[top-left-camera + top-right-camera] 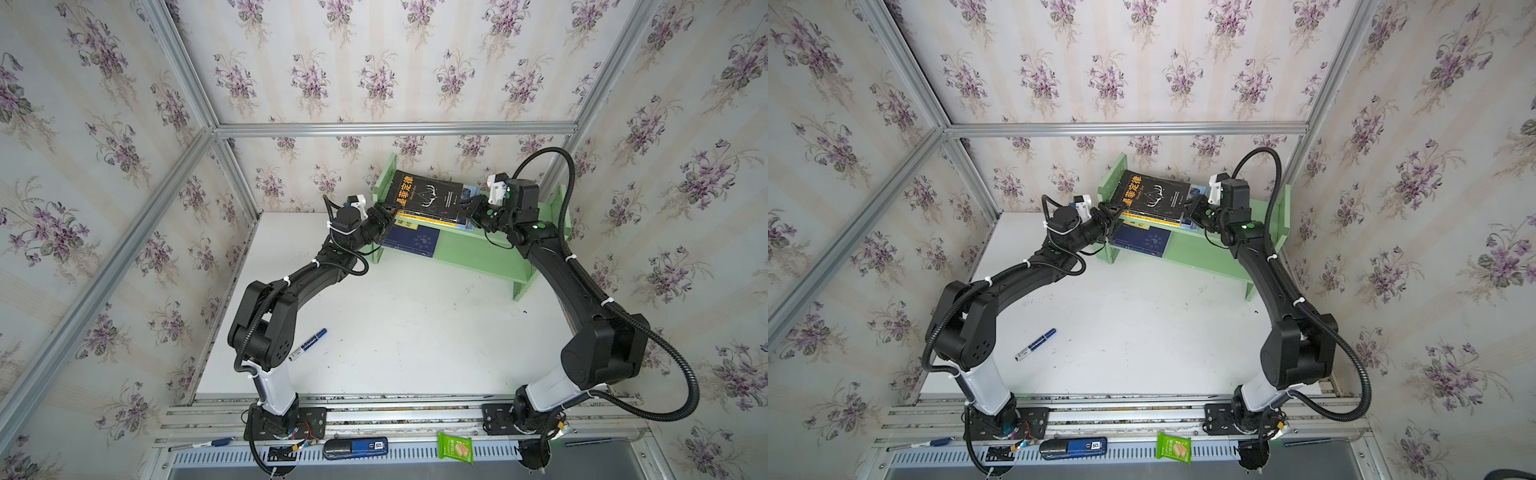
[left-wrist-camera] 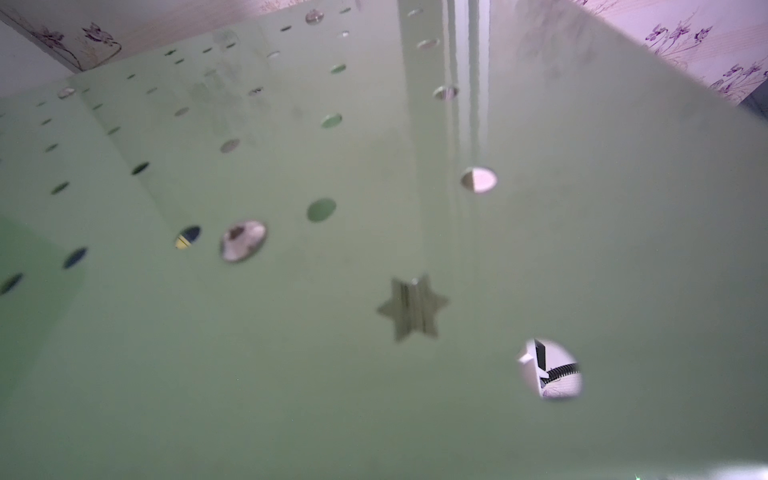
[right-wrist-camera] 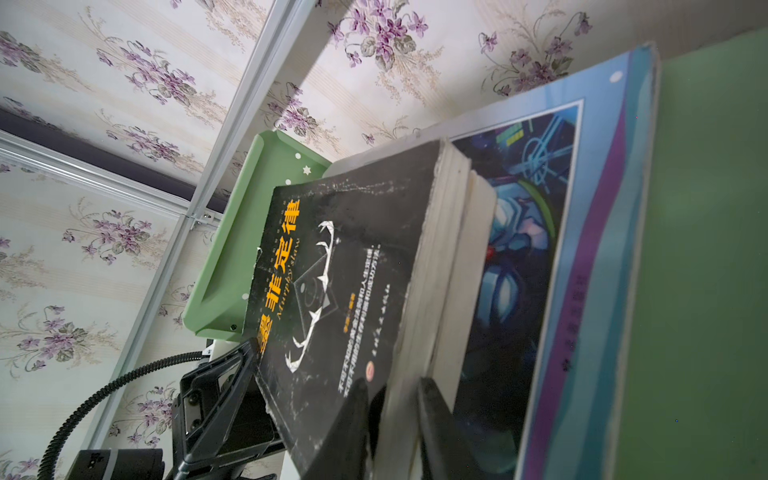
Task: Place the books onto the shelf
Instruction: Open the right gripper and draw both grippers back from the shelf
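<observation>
In both top views you have the shelf (image 1: 478,255) (image 1: 1204,253) standing along the bench's (image 1: 395,332) (image 1: 1121,332) far edge, nearer the far right corner. A flat stack (image 1: 432,221) (image 1: 1154,218) of books lies on its upper tier, with the black book (image 1: 428,193) (image 1: 1154,193) on top. A navy book (image 1: 411,241) (image 1: 1142,240) lies flat at the left end of the lower tier. Your left gripper (image 1: 384,216) (image 1: 1111,214) is at the stack's left end and your right gripper (image 1: 468,207) (image 1: 1192,205) at its right end, both up at the upper tier. A marker (image 1: 308,344) (image 1: 1035,344) lies on the bench near the left edge, well apart from the shelf.

In the left wrist view you see only the shelf's end panel (image 2: 415,395), close and blurred, pierced by round holes and a star cutout (image 2: 412,307). The left jaws do not show here.

In the right wrist view the right gripper (image 3: 390,386) is clenched on the black book (image 3: 332,291) — one of its fingers (image 3: 357,415) lies on the cover, the other on the far side of its page block. Beneath lie a second book and, lowest, the wide blue-white book (image 3: 561,249). At the black book's far corner the left gripper (image 3: 243,365) has one finger on the cover. Its jaws stand apart, but you cannot tell whether they pinch the stack or merely bracket it.
</observation>
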